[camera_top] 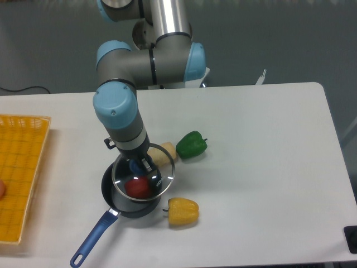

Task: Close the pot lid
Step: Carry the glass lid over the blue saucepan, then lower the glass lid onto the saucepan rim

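Pot lid (144, 177) is held in the air right over the pot (129, 195), slightly tilted and offset up and to the right of the pot's rim, not seated. Its blue knob is clamped in the tool (141, 167), which comes down from above; the fingers are clenched on the knob. Glass is clear, so the red pepper (137, 187) inside the pot shows through it.

Pot sits on the white surface (268, 167), front-left of centre, with its long blue handle pointing toward the lower left. Part of the pot's left and lower rim is still exposed outside the lid's outline.

Around it: a yellow pepper (183, 211) lies just beside the pot on its right, near the front edge. A pale yellowish item (162, 157) sits just behind the lid's far edge, partly hidden by it; can't tell what it is. A green pepper (191, 144) lies beside that, further right and back, clear of the lid.

An orange mesh tray (21, 173) is at the far left of the surface, well apart from the pot.
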